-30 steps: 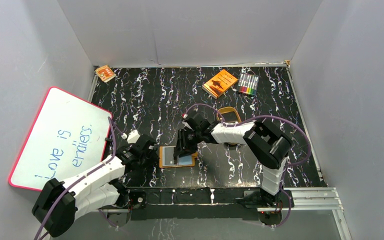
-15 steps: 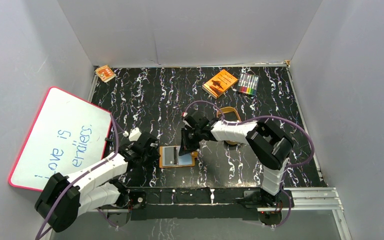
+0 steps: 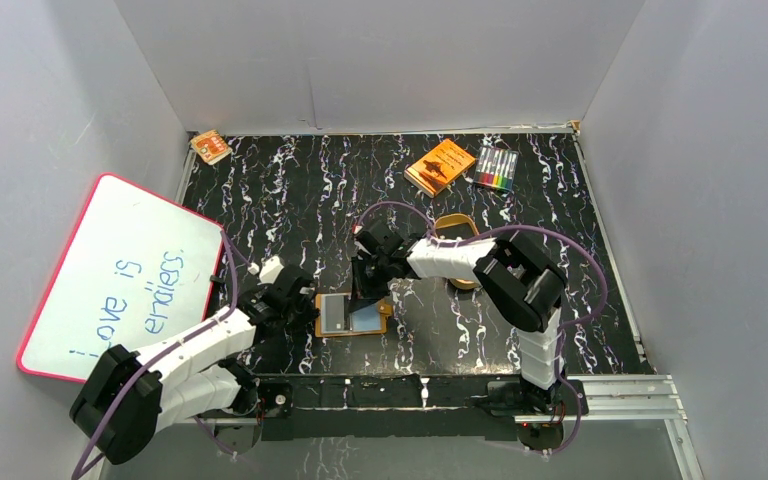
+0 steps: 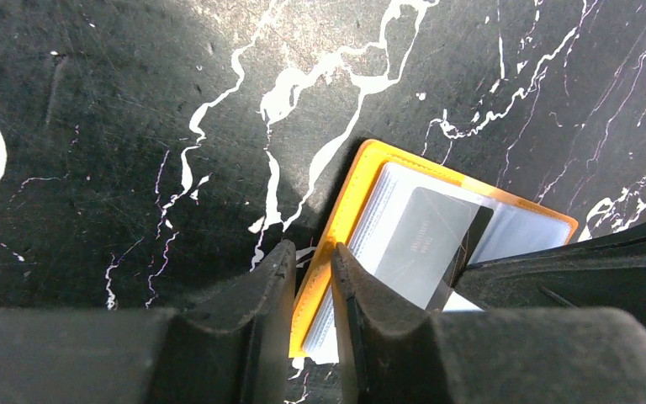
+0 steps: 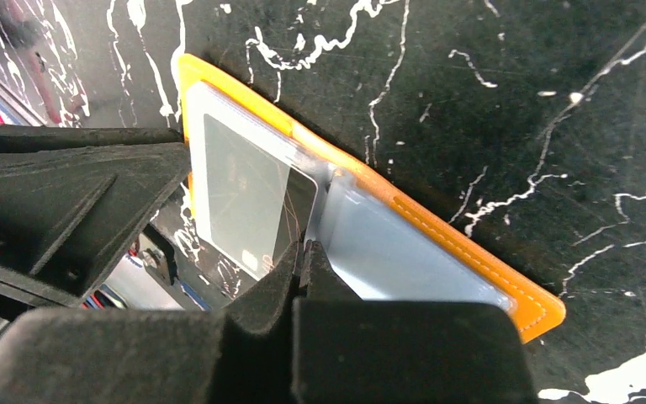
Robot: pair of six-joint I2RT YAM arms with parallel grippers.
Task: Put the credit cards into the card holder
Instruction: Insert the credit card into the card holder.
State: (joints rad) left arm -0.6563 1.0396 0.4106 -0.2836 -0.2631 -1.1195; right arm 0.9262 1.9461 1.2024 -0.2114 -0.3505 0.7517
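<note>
The card holder (image 5: pixel 463 251) lies open and flat on the bench (image 4: pixel 92 126). The grey card (image 5: pixel 248 198) is on the half nearer the left jaws and only pale blue clear sleeves are on the other half. The right jaws are pressed together, their tip down at the holder's fold against the grey card's inner edge. The left jaws stand a narrow gap apart astride the holder's outer orange rim. The likeliest failure is a sideways push on the grey card before any pocket mouth is open. The card would then ride over the sleeve, or the closed tip would skid off its thin edge. If the left jaws do not truly hold the rim, that push could drag the whole holder across the bench. If they close hard on it, that half may lift and tip the card out of line. Several things cannot be made out: whether the grey card sits under the holder's clear sleeve or on top of it, whether a sliver of card or sleeve is nipped in the right jaws, and whether the left jaws grip the rim or only flank it. In both wrist views the jaws hide one side of the holder. The top view is too small to settle any of this.
</note>
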